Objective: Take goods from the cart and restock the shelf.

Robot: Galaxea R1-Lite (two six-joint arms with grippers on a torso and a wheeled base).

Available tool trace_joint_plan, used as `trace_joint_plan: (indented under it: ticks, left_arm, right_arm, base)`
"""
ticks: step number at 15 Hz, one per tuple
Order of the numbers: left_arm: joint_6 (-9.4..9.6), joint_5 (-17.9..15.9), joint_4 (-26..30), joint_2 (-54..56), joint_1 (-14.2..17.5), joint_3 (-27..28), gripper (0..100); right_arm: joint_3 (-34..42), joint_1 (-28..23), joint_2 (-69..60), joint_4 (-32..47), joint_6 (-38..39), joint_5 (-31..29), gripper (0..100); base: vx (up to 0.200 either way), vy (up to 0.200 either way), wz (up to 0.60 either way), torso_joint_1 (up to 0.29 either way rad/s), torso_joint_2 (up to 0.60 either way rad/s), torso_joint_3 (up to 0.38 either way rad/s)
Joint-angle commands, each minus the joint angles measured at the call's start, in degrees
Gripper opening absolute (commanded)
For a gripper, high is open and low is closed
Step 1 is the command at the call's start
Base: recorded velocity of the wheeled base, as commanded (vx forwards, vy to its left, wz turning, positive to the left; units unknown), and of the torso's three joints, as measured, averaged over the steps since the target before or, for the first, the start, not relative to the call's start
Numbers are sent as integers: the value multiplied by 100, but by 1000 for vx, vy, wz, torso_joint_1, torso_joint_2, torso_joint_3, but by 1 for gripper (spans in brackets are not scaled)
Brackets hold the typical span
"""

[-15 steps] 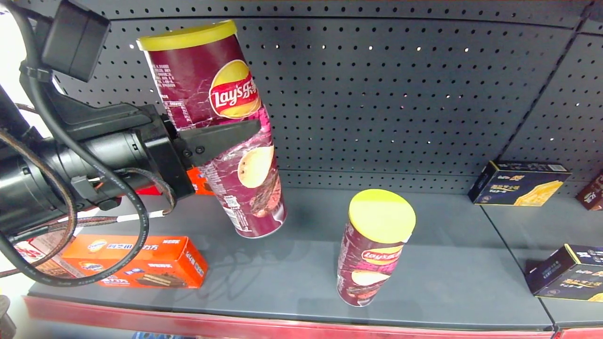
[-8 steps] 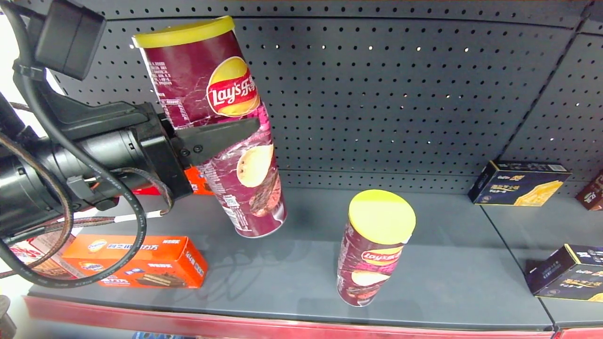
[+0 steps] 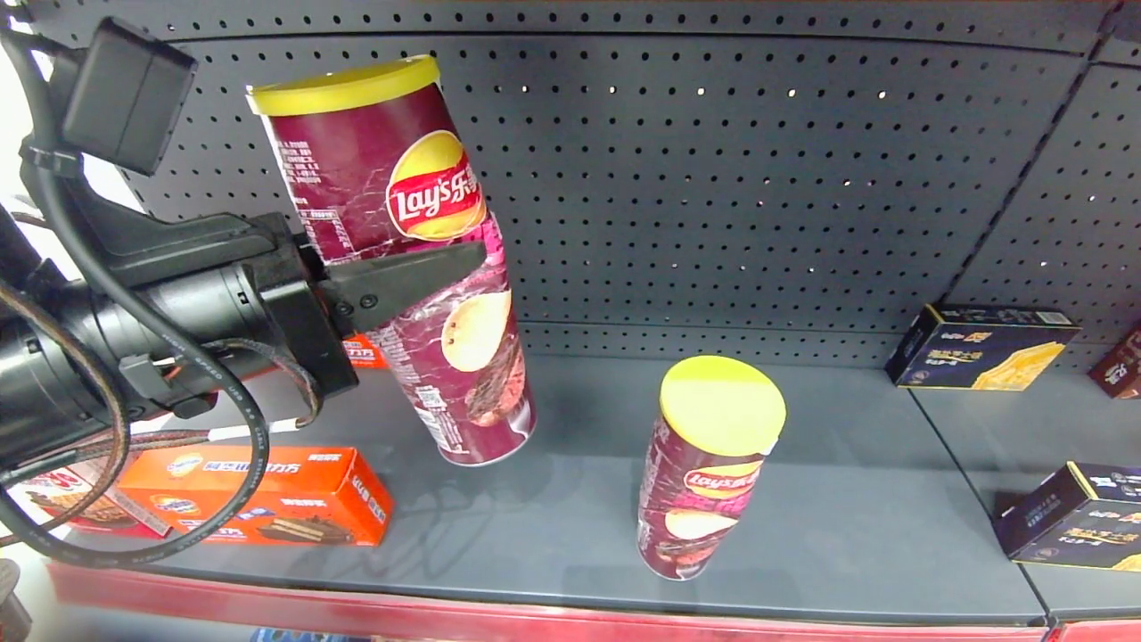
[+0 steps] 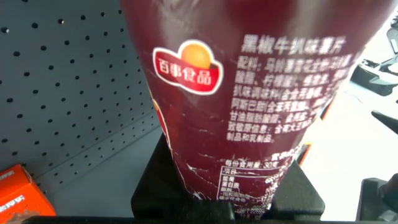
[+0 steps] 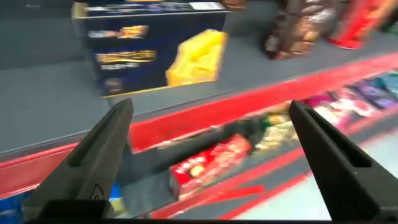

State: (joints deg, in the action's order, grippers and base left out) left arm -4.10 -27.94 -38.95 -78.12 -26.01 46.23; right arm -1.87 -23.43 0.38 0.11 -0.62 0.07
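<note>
Grey shelf [image 3: 553, 535], pegboard [image 3: 758, 178] behind: a can held low over it, not yet set down.

At the left lies an orange box [image 3: 267, 495]. Beside it the left gripper [image 3: 401, 267] pinches a can [image 3: 374, 169] round its middle, tilted, lid leaning left, base close over the shelf between the box and a second can [image 3: 704, 473] standing to the right. To place it well, I'd say bring it upright first, lower it straight until the base sits flat, and only then let go. Released on a slant, it could topple into its neighbour. Dark boxes [image 3: 980, 348] sit further right. The right gripper [image 5: 211, 109] hangs by the shelf's red edge, fingers spread wide, holding nothing.
</note>
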Motion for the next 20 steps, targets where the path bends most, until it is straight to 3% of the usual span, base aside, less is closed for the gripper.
trace_joint_plan:
  ticks: [1, 4, 6, 7, 9, 12, 20]
  left_arm:
    - [-3, 8, 1, 77, 0, -52, 0]
    - [-3, 8, 19, 113, 9, -79, 0]
    - [-3, -10, 19, 95, 0, -61, 0]
    - [-3, -10, 19, 95, 0, -61, 0]
    - [-3, -10, 10, 95, 9, -61, 0]
    - [-3, -18, 1, 95, 0, -79, 0]
    - [14, -27, -16, 95, -9, -193, 0]
  right_arm:
    - [28, -4, -38, 7, 115, 907, 100]
    - [46, -663, 120, -29, 238, -403, 100]
    - [37, -505, -38, -29, -158, 1021, 100]
    - [11, -549, -38, 33, -149, 1030, 100]
    - [20, -1471, -29, 24, 203, -297, 100]
    - [11, -1586, -38, 42, -96, 221, 100]
    - [20, -1577, -38, 24, 150, 168, 100]
  base:
    - [0, 0, 0, 0, 0, 0]
    - [0, 0, 0, 0, 0, 0]
    - [0, 0, 0, 0, 0, 0]
    - [0, 0, 0, 0, 0, 0]
    - [0, 0, 0, 0, 0, 0]
    - [0, 0, 0, 0, 0, 0]
    - [0, 0, 0, 0, 0, 0]
